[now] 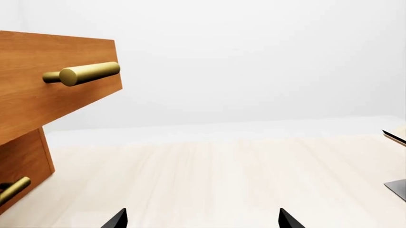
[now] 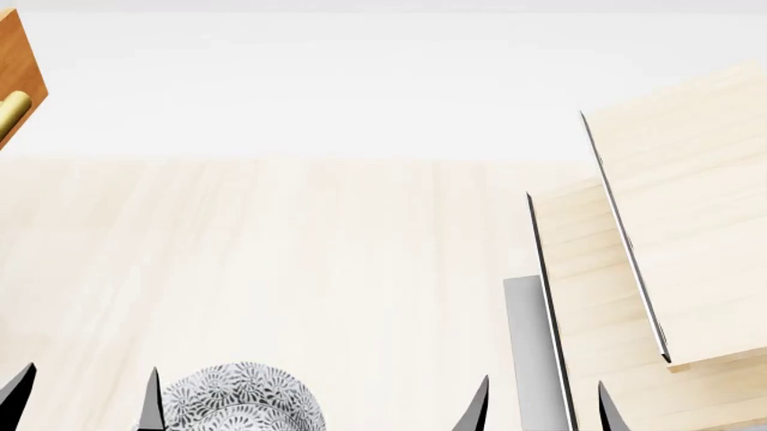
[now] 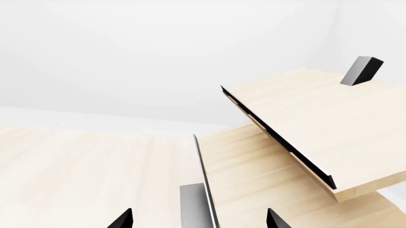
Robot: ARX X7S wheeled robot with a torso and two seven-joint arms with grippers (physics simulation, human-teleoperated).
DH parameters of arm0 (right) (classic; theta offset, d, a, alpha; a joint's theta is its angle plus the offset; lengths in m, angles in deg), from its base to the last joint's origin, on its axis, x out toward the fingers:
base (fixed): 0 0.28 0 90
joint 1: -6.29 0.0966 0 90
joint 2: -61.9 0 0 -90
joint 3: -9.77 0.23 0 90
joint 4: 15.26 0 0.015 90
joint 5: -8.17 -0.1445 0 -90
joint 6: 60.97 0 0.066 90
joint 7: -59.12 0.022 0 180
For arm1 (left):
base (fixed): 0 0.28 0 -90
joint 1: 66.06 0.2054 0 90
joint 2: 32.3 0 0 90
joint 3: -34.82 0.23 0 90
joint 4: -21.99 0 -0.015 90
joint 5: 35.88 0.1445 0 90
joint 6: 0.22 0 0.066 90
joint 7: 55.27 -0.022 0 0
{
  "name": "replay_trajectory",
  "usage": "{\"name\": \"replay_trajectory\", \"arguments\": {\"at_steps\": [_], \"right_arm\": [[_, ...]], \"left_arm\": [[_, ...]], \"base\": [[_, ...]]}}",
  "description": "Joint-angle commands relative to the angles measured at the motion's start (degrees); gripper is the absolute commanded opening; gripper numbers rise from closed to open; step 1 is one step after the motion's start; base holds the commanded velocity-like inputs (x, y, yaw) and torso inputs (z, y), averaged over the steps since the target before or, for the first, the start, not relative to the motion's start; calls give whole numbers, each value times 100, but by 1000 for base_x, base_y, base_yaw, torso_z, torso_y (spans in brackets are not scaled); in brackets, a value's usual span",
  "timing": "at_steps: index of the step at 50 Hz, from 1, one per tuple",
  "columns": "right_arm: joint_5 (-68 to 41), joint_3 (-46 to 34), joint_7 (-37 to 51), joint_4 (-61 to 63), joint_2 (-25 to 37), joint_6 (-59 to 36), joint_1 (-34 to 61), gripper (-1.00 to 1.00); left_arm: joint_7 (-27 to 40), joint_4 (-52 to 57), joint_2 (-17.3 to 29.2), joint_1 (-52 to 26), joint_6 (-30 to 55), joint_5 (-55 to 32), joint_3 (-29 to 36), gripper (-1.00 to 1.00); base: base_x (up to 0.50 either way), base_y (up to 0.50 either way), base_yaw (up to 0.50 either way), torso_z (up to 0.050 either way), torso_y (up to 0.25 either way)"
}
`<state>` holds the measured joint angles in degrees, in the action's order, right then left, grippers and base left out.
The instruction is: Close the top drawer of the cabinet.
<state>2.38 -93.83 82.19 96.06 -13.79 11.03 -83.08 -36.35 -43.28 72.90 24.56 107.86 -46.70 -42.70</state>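
The top drawer (image 1: 44, 80) juts out of the orange-brown cabinet (image 1: 22, 166) in the left wrist view, with its brass bar handle (image 1: 82, 73) end-on. The lower drawer front's brass handle (image 1: 13, 189) sits below it. In the head view only a corner of the cabinet (image 2: 14, 63) shows at the far left edge. My left gripper (image 1: 201, 219) is open and empty, well off from the drawer; it also shows in the head view (image 2: 84, 400). My right gripper (image 3: 199, 219) is open and empty, also in the head view (image 2: 545, 406).
A patterned grey-white bowl (image 2: 240, 400) sits by the left gripper's fingers. A pale wooden slanted rack (image 2: 671, 224) on a dark base (image 2: 533, 359) stands at the right, just ahead of the right gripper; it also shows in the right wrist view (image 3: 304, 128). All rest on a pale wooden tabletop (image 2: 300, 251).
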Motion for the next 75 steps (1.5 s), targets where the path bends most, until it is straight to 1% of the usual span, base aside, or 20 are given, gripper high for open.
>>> {"name": "replay_trajectory", "arguments": {"at_steps": [1, 4, 13, 14, 21, 28, 32, 33, 38, 41, 44, 45, 49, 54, 56, 57, 59, 65, 71, 75], "right_arm": [[-5, -41, 21, -16, 27, 52, -10, 100], [-1, -59, 22, -46, 32, 82, -7, 100], [-23, -87, 27, -89, 43, 90, 21, 100], [-26, -91, 29, -111, 38, 86, 38, 100], [-18, -137, 44, -165, 31, 77, 86, 100], [-24, -153, 55, -203, 36, 90, 110, 100], [-37, -156, 63, -221, 37, 90, 130, 100], [-33, -167, 65, -224, 36, 91, 134, 100], [-41, -184, 70, -273, 31, 95, 183, 100], [-53, -183, 67, -333, 29, 123, 217, 100], [-66, -185, 66, -380, 28, 141, 245, 100], [-65, -187, 65, -414, 28, 168, 249, 100], [-73, -196, 72, -448, 26, 169, 280, 100], [-95, -202, 56, -568, 24, 250, 314, 100], [-108, -200, 50, -620, 23, 255, 349, 100], [-109, -197, 51, -628, 28, 258, 359, 100], [-118, -187, 44, -703, 38, 301, 371, 100], [-135, -183, 53, -728, 61, 337, 347, 100], [-145, -200, 56, -850, 48, 346, 413, 100], [-137, -215, 71, -822, 64, 333, 405, 100]], "left_arm": [[5, -58, 20, -51, -6, -23, 33, 100], [1, -114, 24, -146, 35, -5, 66, 100], [-160, -531, 59, -924, 352, 35, 199, 100], [-224, -889, 54, -1268, 366, 148, 295, 100], [-494, -1741, 29, -2351, 518, 245, 447, 100], [-744, -2475, -33, -3187, 678, 125, 414, 100], [-928, -3596, -151, -3940, 537, 94, 368, 100], [-1003, -4161, -212, -4291, 422, 79, 328, 100], [-1208, -5747, -366, -5224, -106, 146, 326, 100], [-1411, -7249, -518, -5947, -810, 243, 375, 100], [-1493, -9523, -778, -6921, -1926, 352, 390, 100], [-1526, -9946, -822, -7103, -2126, 370, 387, 100], [-1401, -9970, -776, -7248, -1776, 444, 210, 100], [-1647, -9971, -720, -7459, -1315, 394, -378, 100], [-1875, -9972, -682, -7546, -986, 280, -840, 100], [-2211, -9972, -642, -7605, -560, 57, -1283, 100], [-2465, -9972, -559, -7665, -210, -56, -2006, 100], [-2715, -9972, -427, -7783, 167, 373, -3161, 100], [-3126, -9972, -191, -7990, 679, 585, -4008, 100], [-3151, -9972, -78, -8067, 741, 764, -4284, 100]], "base": [[0, 0, 0, 0, 0], [0, 0, 0, 0, 0], [0, 0, 0, 0, 0], [0, 0, 0, 0, 0], [0, 0, 0, 0, 0], [0, 0, 0, 0, 0], [0, 0, 0, 0, 0], [0, 0, 0, 0, 0], [0, 0, 0, 0, 0], [0, 0, 0, 0, 0], [0, 0, 0, 0, 0], [0, 0, 0, 0, 0], [0, 0, 0, 0, 0], [0, 0, 0, 0, 0], [0, 0, 0, 0, 0], [0, 0, 0, 0, 0], [0, 0, 0, 0, 0], [0, 0, 0, 0, 0], [0, 0, 0, 0, 0], [0, 0, 0, 0, 0]]}}
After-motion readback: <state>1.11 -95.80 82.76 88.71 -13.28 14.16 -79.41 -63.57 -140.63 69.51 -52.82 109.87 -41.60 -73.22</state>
